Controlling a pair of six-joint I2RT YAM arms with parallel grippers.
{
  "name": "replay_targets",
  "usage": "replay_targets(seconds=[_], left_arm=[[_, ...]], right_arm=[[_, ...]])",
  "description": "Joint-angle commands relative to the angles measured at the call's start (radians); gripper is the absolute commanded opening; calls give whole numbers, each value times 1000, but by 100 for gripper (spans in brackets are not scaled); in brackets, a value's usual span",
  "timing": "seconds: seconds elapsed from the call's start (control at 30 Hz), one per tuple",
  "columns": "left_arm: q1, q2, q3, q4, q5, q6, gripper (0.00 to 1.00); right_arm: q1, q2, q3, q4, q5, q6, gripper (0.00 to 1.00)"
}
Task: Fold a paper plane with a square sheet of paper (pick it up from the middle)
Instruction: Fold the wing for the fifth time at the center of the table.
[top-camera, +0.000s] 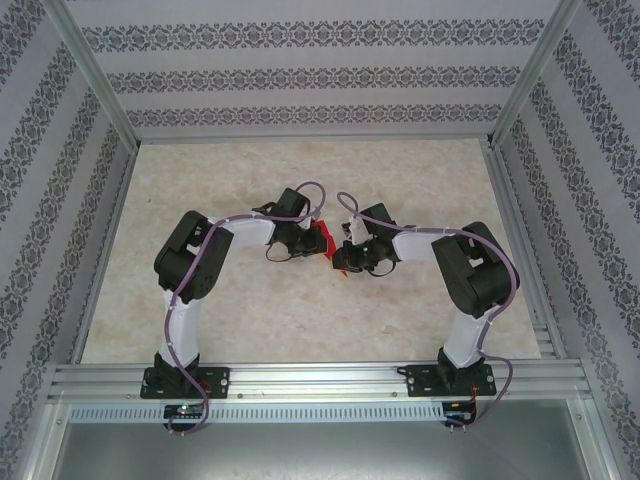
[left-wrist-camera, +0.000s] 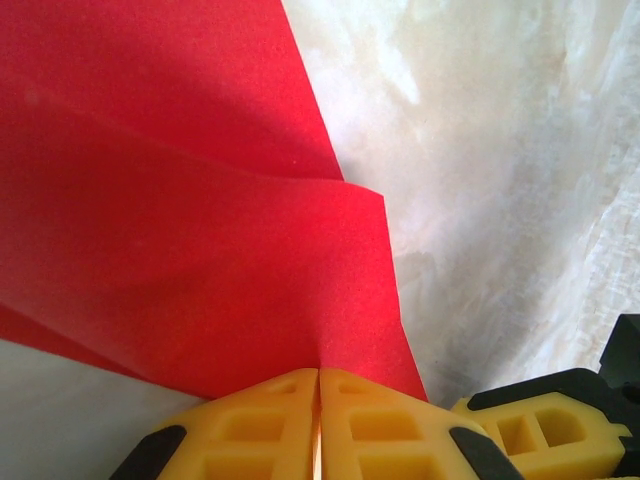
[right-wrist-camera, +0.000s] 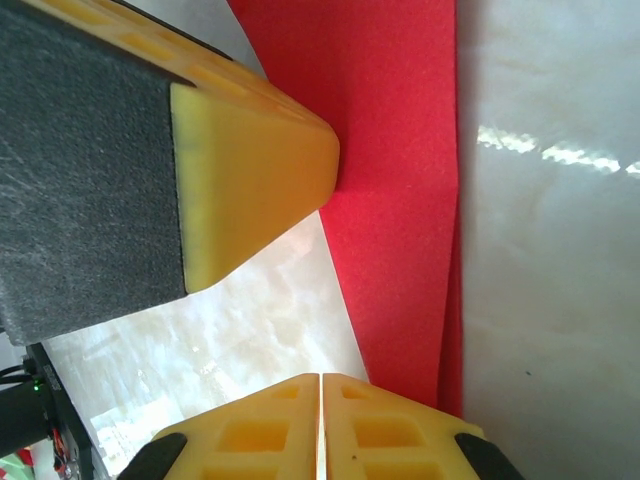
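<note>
While the left gripper (left-wrist-camera: 318, 374) is clamped on the creased square sheet of paper (left-wrist-camera: 180, 200) at table (top-camera: 200, 320) centre and the right gripper (right-wrist-camera: 320, 378) sits closed against its edge (grip unclear), this looks mid-fold, so next move needs edges aligned before creasing.

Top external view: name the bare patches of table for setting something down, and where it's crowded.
Crowded: the centre, where left pincer and right pincer clamp the red paper. Bare: the table from there to the back wall; the near middle between the arm bases; the strip along the left wall.
</note>
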Motion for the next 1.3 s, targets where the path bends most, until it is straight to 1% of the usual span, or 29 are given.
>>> replay_targets(seconds=[0.0,0.2,0.33,0.67,1.27], left_arm=[[-7,57,-5,-110,-106,14,12],[-7,73,21,-163,-137,20,12],[-6,87,41,-194,-153,22,11],[-7,106,64,-226,-164,26,12],[-8,116,69,-245,-183,28,12]], right_arm=[[-15,-17,-13,-45,5,-24,10],[-14,-62,-5,-59,10,-30,10],[0,-86,23,-132,57,-72,11],[5,-53,43,-203,114,-110,11],[3,-20,33,-260,182,-139,10]])
